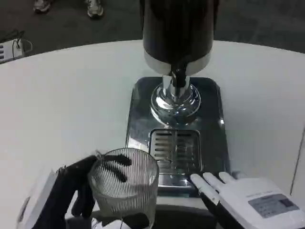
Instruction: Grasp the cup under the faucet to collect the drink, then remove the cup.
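Observation:
A clear ribbed glass cup [125, 186] is held in the air at the near left of the dispenser's chrome base [214, 129], just left of the slotted drip grate [175, 150]. My left hand [62, 191] wraps the cup from the left, its black fingers showing around and through the glass. The faucet [178, 76] hangs under the dark drink tank [177, 28], well behind the cup. My right hand [238, 195] hovers at the base's near right corner, fingers spread and holding nothing.
The white round table [62, 100] stretches left and right of the dispenser. Its far edge curves across the top, with dark floor and someone's shoes [69, 6] beyond. A white device [12, 47] lies at the far left.

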`<state>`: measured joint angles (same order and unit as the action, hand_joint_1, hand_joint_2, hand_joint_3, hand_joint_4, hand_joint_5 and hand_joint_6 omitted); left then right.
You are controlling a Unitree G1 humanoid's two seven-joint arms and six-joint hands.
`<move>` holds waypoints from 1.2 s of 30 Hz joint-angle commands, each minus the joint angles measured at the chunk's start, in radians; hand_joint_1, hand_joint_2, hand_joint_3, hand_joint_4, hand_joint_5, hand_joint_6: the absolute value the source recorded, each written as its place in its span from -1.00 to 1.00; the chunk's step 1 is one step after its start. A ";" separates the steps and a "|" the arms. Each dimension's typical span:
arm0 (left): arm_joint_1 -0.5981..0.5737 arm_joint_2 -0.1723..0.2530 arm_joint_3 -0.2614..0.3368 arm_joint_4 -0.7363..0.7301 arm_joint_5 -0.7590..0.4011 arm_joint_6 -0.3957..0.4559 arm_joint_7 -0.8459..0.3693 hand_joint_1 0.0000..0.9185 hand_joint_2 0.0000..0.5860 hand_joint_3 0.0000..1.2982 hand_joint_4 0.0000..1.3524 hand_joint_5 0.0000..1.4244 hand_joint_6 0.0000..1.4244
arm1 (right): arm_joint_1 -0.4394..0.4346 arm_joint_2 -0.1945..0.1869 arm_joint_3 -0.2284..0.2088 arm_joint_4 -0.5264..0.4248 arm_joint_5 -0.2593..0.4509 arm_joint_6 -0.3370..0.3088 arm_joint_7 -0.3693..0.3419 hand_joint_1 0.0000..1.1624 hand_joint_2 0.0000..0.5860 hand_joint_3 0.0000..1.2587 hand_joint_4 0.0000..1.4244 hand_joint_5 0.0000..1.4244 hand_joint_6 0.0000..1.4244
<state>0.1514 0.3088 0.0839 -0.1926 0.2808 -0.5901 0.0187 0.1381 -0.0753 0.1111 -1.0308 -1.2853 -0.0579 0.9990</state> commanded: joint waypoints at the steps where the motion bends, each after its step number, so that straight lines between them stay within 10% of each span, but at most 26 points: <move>1: -0.007 0.004 0.009 0.006 -0.023 -0.030 -0.004 0.21 -1.00 0.52 0.66 0.84 1.00 | -0.006 0.003 0.008 -0.007 -0.006 0.006 0.011 -0.07 0.51 -1.00 -1.00 -1.00 -1.00; 36: -0.077 -0.031 -0.011 0.110 0.062 -0.015 0.044 0.21 -1.00 0.52 0.66 0.84 1.00 | -0.006 0.006 0.001 -0.016 -0.009 0.019 -0.009 -0.07 0.51 -1.00 -1.00 -1.00 -1.00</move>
<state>0.1060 0.2954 0.0821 -0.1119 0.3233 -0.5918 0.0278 0.1284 -0.0766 0.1182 -1.0307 -1.2986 -0.0411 1.0009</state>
